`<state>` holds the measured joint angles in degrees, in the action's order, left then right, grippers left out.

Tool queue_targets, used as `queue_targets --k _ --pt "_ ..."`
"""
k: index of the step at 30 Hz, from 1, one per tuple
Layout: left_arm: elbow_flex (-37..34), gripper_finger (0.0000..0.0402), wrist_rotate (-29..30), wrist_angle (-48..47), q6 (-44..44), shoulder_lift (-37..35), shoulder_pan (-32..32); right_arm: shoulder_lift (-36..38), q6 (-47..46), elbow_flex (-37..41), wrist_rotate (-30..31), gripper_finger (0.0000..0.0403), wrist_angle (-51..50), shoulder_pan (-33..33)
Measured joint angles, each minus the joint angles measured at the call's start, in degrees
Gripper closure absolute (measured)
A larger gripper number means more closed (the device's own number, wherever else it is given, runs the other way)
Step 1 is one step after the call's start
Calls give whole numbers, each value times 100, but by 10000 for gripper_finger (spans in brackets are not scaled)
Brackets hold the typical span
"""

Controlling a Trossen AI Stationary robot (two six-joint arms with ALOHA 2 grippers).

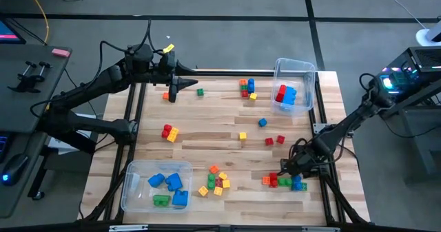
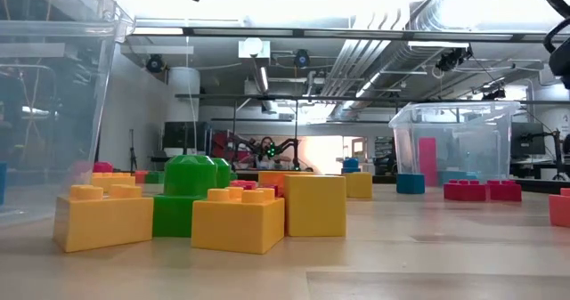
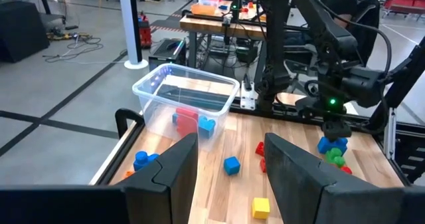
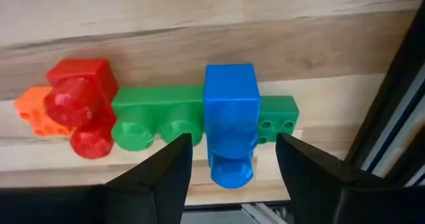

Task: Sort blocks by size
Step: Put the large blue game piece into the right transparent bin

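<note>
Right gripper (image 1: 295, 171), high view: low over block cluster (image 1: 284, 182) at table's near-right edge; left gripper (image 1: 172, 94) waits far-left. Right wrist: jaws part-open, empty, straddling blue brick (image 4: 230, 121) stacked w/ green brick (image 4: 159, 114). Risk, imo: closing lifts the green too, or knocks cluster off the edge.

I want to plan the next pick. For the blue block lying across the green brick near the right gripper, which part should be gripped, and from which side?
Grip the blue block across its two long flat sides, coming straight down from above. It lies across the long green brick with its studded end jutting past, and the right gripper hangs over it, open, a finger to each side. The red block sits apart, probably leaving room.
</note>
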<state>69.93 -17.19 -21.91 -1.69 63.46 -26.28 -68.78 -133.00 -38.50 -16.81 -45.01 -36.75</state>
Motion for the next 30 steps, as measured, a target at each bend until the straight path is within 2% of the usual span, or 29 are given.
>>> queue_targets --k 21,24,28,30 --pt "0 241 1 -77 0 0 1 -1160 99 0 -31 190 436 0" --pt "0 241 0 -85 0 0 2 -1232 108 0 -31 212 531 0" --pt "0 241 2 -94 0 0 1 -1212 303 -10 -33 272 588 0" --pt "0 241 2 -95 0 0 2 -1170 408 -88 -20 272 500 1"
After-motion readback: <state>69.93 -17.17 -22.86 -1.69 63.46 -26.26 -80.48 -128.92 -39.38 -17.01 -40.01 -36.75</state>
